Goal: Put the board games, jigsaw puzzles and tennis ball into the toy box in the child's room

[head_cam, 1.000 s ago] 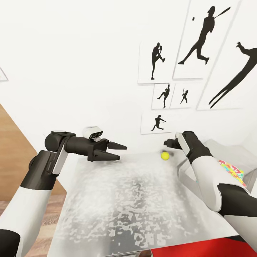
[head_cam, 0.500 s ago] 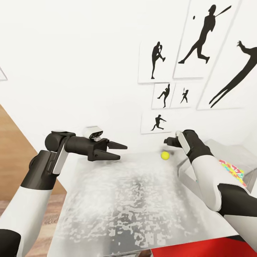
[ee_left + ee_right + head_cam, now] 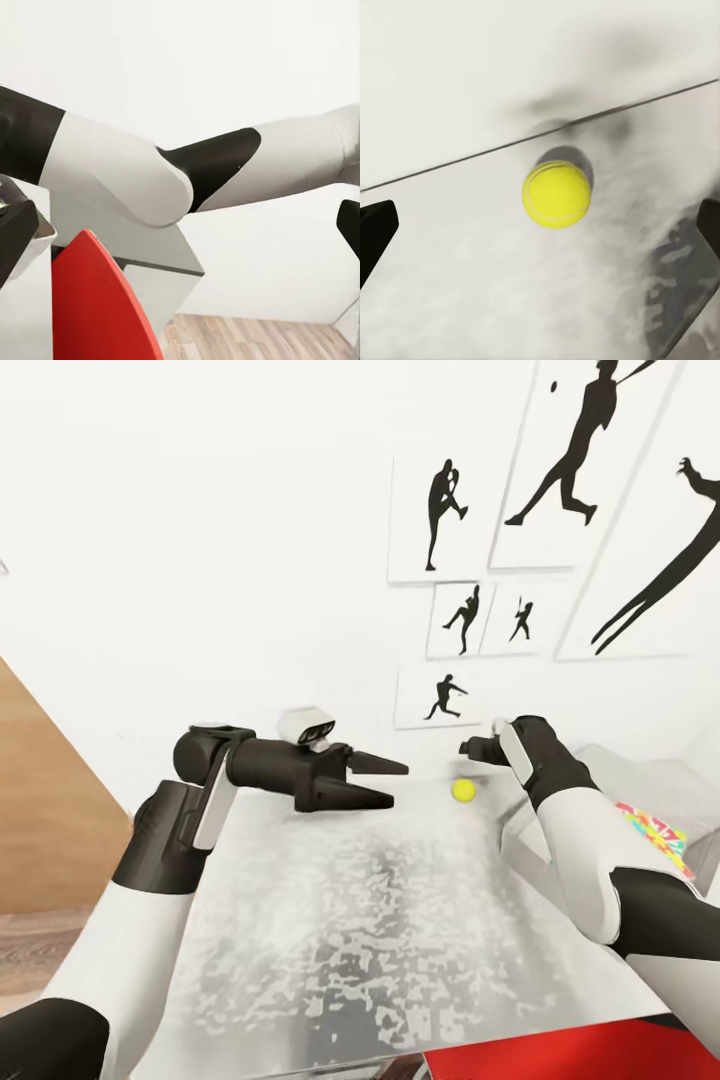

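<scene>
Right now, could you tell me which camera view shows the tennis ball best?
The right wrist view: the tennis ball sits large and central on the table, between the open right end effector's fingertips. In the head view it is a small yellow dot beneath the right end effector.

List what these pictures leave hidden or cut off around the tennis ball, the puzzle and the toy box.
- Jigsaw puzzle, head view: the right forearm covers its near part.
- Toy box, head view: pale parts show on both sides of the right arm; contents partly hidden.
- Right gripper, head view: seen end-on above the tennis ball; in the right wrist view its fingers are cut by the edges.
- Board games: none can be made out.
</scene>
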Available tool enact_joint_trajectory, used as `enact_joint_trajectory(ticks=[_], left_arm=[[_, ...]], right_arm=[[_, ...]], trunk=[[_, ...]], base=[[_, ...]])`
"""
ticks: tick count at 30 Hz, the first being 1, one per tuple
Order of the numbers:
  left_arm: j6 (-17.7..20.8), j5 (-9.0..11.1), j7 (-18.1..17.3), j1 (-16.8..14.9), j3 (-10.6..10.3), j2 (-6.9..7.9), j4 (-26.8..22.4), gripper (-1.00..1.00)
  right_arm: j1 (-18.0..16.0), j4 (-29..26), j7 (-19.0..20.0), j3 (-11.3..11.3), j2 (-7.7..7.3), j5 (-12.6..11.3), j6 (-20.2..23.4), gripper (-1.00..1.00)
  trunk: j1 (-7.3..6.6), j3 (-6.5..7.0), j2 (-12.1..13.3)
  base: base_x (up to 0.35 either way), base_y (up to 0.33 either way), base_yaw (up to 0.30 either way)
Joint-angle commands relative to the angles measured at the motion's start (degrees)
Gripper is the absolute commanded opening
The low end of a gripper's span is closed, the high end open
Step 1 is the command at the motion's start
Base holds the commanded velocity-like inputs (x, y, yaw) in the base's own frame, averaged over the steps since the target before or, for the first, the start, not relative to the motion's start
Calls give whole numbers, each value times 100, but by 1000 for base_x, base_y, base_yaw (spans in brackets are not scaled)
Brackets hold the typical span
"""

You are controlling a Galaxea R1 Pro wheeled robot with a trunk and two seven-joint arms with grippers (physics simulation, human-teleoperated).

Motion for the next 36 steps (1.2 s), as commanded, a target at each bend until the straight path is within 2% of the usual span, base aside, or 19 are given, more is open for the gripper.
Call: enact_joint_trajectory(ticks=[1,4,5,6,8,9,10,12,15,36], left_arm=[[61,-12,55,-7,-8,-84,3,100],[61,-197,282,-10,-43,-462,16,100],[61,-260,306,-11,-55,-533,18,100],[61,-415,341,-11,-88,-657,21,100],[61,-598,364,-11,-123,-758,23,100],[61,-788,378,-12,-151,-805,25,100],[61,-961,388,-12,-169,-805,26,100],[61,-1141,396,-12,-186,-805,26,100],[61,-1262,401,-12,-201,-805,27,100],[61,-1317,397,-12,-189,-805,27,100]], right_arm=[[-5,-6,-47,-4,0,-62,19,100],[-12,-6,-47,-4,-5,-62,17,100],[-13,-6,-47,-4,-5,-62,17,100],[-14,-6,-47,-4,-3,-62,16,100],[-15,-6,-47,-4,-1,-62,16,100],[-15,-6,-47,-4,0,-62,16,100],[-15,-6,-47,-4,0,-62,16,100],[-19,-6,-47,-7,4,-62,16,100],[-23,-6,-47,-8,14,-62,16,100],[-191,-12,-47,0,-18,-60,27,100]], trunk=[[3,-21,-12],[3,-49,-12],[3,-58,-12],[3,-68,-12],[3,-87,-12],[3,-96,-12],[3,-106,-12],[3,-124,-12],[3,-153,-12],[3,-351,-12]], base=[[0,0,0],[0,0,0],[0,0,0],[0,0,0],[0,0,0],[0,0,0],[0,0,0],[0,0,0],[0,0,0],[0,0,0]])
